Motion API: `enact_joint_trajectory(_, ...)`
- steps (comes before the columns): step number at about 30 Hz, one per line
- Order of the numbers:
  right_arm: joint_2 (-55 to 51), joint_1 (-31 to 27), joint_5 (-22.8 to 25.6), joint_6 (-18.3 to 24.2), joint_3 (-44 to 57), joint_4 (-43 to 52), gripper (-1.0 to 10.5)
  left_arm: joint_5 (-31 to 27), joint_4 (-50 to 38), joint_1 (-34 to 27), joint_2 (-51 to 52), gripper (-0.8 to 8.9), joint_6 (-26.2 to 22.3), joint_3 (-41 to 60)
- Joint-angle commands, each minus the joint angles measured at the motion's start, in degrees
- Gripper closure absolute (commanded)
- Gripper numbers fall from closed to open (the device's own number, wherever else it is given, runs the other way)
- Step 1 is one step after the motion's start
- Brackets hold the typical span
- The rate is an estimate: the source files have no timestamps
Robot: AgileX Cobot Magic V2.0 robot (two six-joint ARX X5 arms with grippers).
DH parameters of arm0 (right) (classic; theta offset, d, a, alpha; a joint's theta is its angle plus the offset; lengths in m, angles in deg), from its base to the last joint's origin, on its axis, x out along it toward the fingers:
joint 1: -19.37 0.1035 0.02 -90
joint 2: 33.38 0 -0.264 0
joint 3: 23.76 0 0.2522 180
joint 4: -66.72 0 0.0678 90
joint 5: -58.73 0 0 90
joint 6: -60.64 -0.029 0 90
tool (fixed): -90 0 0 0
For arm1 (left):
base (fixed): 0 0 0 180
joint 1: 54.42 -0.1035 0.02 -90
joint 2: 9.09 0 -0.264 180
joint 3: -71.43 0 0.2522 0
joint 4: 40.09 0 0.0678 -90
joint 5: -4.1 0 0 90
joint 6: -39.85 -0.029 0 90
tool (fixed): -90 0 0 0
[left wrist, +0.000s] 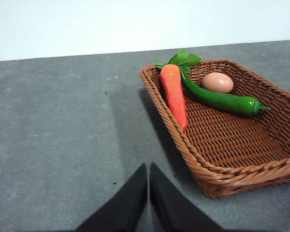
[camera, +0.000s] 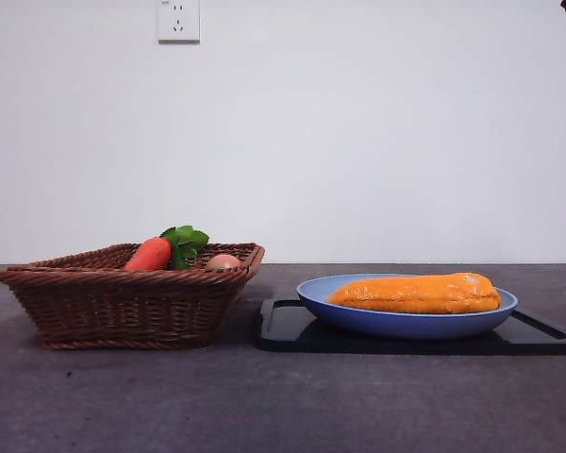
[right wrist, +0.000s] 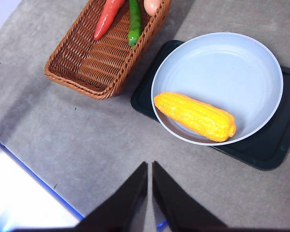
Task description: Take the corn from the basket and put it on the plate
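Table (camera: 123, 406): grey and flat, it carries everything.
Basket (camera: 123, 307): brown and woven, with slanted sides and a braided rim. It sits near the table's left edge in the front view, just beside the tray but apart from it.
Tray (camera: 288, 326): flat, black, with round corners. It lies under the plate, toward the table's right edge.
Plate (right wrist: 241, 82): round, light blue, with a low raised rim. It rests on the tray and covers most of it.
Corn (right wrist: 195, 116): long, orange-yellow and shiny, covered in small bumps. One end is rounder and the other gets thinner. It lies flat on its side in the plate, close to one rim, and is nearly as long as the plate is wide.
Pepper (left wrist: 220, 99): long, green and shiny, lying in the basket between the carrot and the egg.
Carrot (left wrist: 175, 94): red-orange with green leaves, lying in the basket along one side.
Egg (left wrist: 217, 82): small and tan, in the basket, touching the pepper.
Left gripper (left wrist: 148, 193): above bare table beside the basket, holding nothing, its two black jaws pressed together.
Right gripper (right wrist: 150, 193): high above the table near the plate, holding nothing, jaws pressed together.
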Motion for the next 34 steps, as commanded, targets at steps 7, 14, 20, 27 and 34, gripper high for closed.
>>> enact_joint_trajectory(7,0.39,0.09,0.04,2.01,-1.09,0.85,9.4,0.09,1.9,-0.15,0.09,8.06,0.24,0.96)
enact_joint_trajectory(14,-2.69,-2.91,4.7,10.73,1.46,14.1,9.4,0.09,1.9,-0.15,0.09,8.06,0.24,0.96)
enact_joint_trajectory(20,-10.82,-8.35,4.59,9.53,14.75,33.16,9.4,0.09,1.9,-0.15,0.09,8.06,0.24,0.96)
enact_joint_trajectory(27,-23.91,-12.28,8.37,9.2,32.92,48.13,9.4,0.09,1.9,-0.15,0.09,8.06,0.24,0.96)
enact_joint_trajectory(34,-35.85,-12.41,15.04,7.8,45.62,53.55,9.4,0.09,1.9,-0.15,0.09,8.06,0.24,0.96)
